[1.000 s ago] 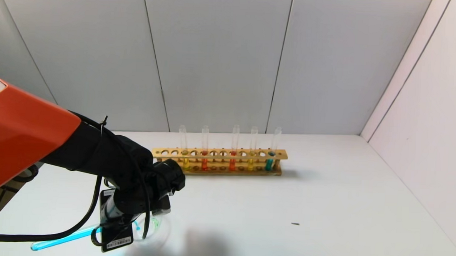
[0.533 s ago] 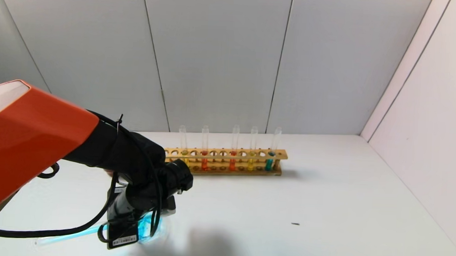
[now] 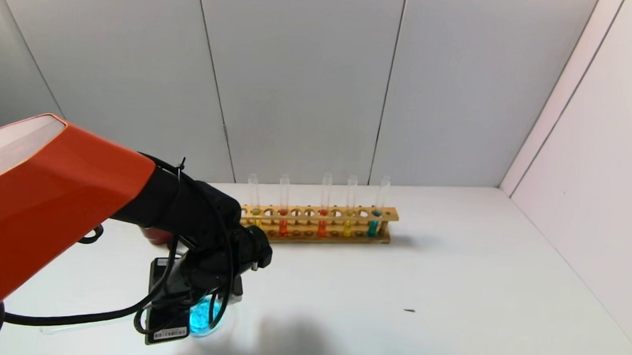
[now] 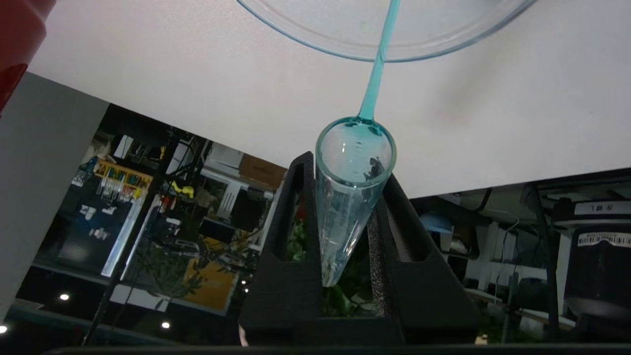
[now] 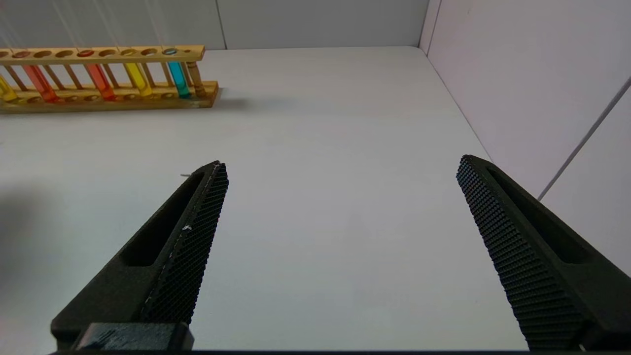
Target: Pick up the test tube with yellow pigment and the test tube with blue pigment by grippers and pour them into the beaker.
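My left gripper (image 3: 187, 305) is shut on the test tube with blue pigment (image 4: 345, 212), tipped mouth-down over the beaker (image 3: 206, 319) near the table's front left. A thin blue stream (image 4: 377, 74) runs from the tube's mouth into the beaker (image 4: 384, 47), which holds bright blue liquid. The tube looks almost drained; its clear body sticks out to the left (image 3: 91, 323). Two test tubes with yellow pigment (image 3: 256, 224) (image 3: 348, 226) stand in the wooden rack (image 3: 319, 223). My right gripper (image 5: 341, 165) is open and empty over bare table, out of the head view.
The rack also holds two orange-red tubes (image 3: 283, 225) and a teal-green tube (image 3: 373, 226) at its right end; it shows in the right wrist view (image 5: 108, 74) too. A dark red cup (image 3: 156, 237) stands behind my left arm. White walls close the back and right.
My left arm has moved right and tipped the tube further. The blue liquid has run out of the tube and now fills the bottom of the beaker.
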